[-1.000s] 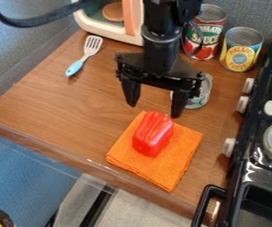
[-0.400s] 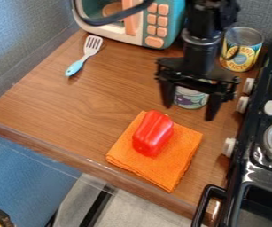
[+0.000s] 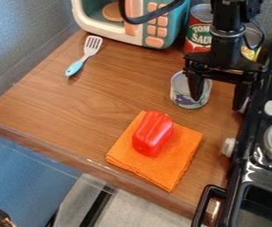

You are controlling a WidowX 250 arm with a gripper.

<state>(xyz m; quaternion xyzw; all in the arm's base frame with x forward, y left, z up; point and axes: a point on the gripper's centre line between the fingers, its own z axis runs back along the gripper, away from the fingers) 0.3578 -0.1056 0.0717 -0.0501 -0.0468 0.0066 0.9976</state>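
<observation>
Brown wood makes up the counter (image 3: pixel 102 104), with a blue-gray wall (image 3: pixel 28 37) behind it. Over the counter hangs the black gripper (image 3: pixel 217 104), and its two fingers are wide open. A small round can (image 3: pixel 182 91) with a silver top sits just behind one finger, and I can't tell if they touch. The other finger is by the edge of the black toy stove (image 3: pixel 253 137).

Down and to the left of the fingers, a shiny red toy bell pepper (image 3: pixel 153 134) lies on a folded orange cloth (image 3: pixel 172 166). Past the fingers, toward the wall, stand a red can (image 3: pixel 198 32) and a yellow can (image 3: pixel 249 52). Far to the left of the fingers is a slotted spatula (image 3: pixel 87 56) with a blue handle. Up and to the left of them is a toy microwave (image 3: pixel 178 27) with peach buttons.
</observation>
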